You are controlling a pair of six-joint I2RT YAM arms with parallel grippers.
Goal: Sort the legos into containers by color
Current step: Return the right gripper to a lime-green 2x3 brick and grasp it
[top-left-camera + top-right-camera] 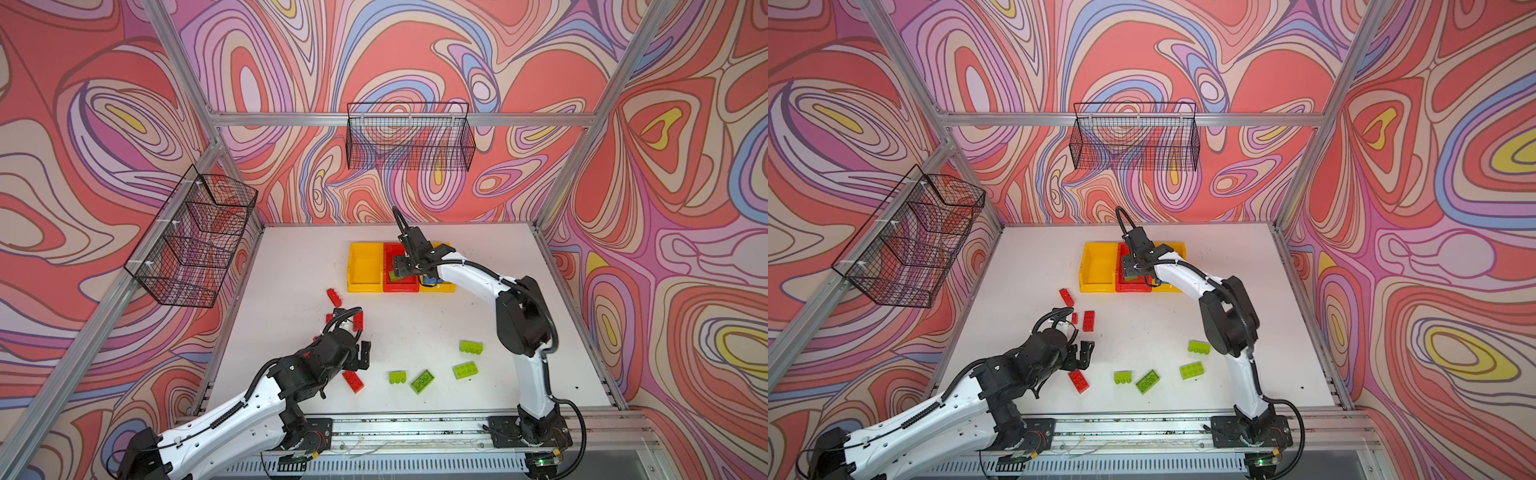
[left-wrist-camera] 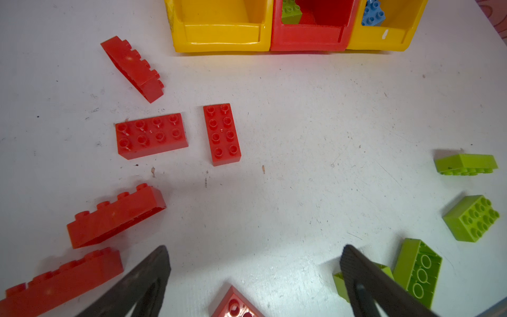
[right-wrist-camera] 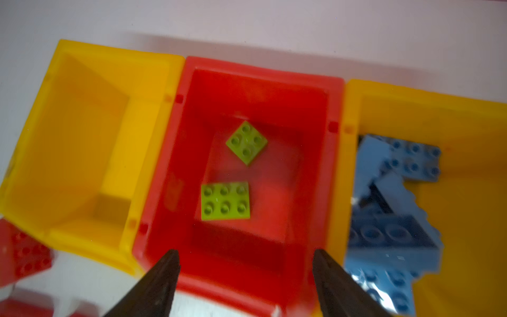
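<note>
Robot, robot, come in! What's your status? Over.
Left claw open, empty, near red legos. Right claw open above red bin; two green legos inside. Blue legos in a yellow bin. Nothing in the way.

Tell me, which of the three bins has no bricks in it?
The yellow bin at the left end of the row in a top view. The red bin holds green bricks, the other yellow bin blue bricks.

Bare table (image 2: 301, 137) between red legos (image 2: 152, 135) and green legos (image 2: 470, 218)
</note>
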